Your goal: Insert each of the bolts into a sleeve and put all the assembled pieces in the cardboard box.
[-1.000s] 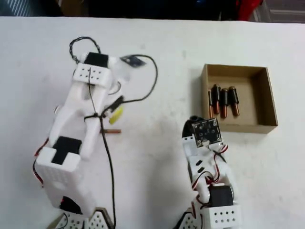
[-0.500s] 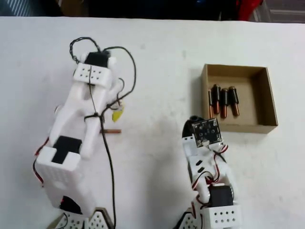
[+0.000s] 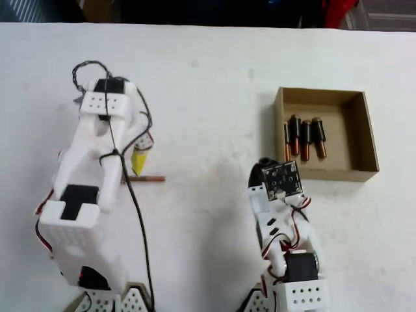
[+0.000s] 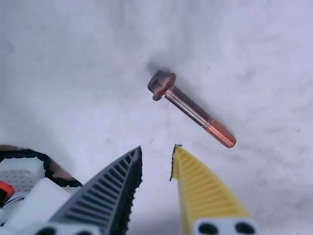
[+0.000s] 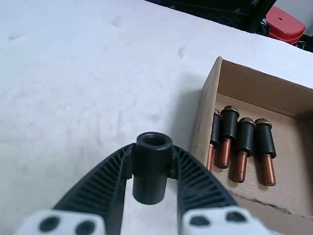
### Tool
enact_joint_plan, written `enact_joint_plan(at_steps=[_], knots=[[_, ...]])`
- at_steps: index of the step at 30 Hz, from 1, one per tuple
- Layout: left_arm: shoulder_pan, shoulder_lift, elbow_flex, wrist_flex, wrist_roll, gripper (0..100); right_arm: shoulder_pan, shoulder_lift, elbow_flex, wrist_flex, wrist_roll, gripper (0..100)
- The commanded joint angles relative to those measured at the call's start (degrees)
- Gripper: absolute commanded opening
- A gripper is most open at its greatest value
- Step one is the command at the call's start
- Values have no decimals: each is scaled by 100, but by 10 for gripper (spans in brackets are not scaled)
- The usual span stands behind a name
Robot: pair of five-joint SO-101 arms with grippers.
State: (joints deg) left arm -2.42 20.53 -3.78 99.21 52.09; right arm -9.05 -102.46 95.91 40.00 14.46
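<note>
Left gripper (image 4: 156,155), slightly spread, hangs by a copper bolt (image 4: 190,108) on the bench (image 4: 73,58), while right gripper (image 5: 153,157) pinches a black sleeve (image 5: 151,185) near the cardboard box (image 5: 264,88).

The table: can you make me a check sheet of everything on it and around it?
Surface: white table, bare and flat.
Job's things: one loose copper bolt lies on the table. A cardboard box holds four bolts in sleeves, side by side. One black sleeve is in the right hand.
Clutter: nothing seen.
Grippers: left hand is open, close to the loose bolt and not touching it. Right hand is shut on the sleeve, near the box.
Cables: a black cable runs along the left arm. Red and white wires run on the right arm.
Surroundings: dark room past the far edge, with a red thing.
</note>
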Motion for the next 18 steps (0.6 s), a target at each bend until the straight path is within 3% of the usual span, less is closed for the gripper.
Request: enact_joint_plan(at_steps=[1,9,18], knots=[[-31,-75,35,-308,62,132,92,-84,35,-110,9,17],[-92,-66,62,-554,1125,135,101,-84,35,-101,9,17],[-154,-66,695,-1257,1108,135,101,-84,35,-101,9,17]])
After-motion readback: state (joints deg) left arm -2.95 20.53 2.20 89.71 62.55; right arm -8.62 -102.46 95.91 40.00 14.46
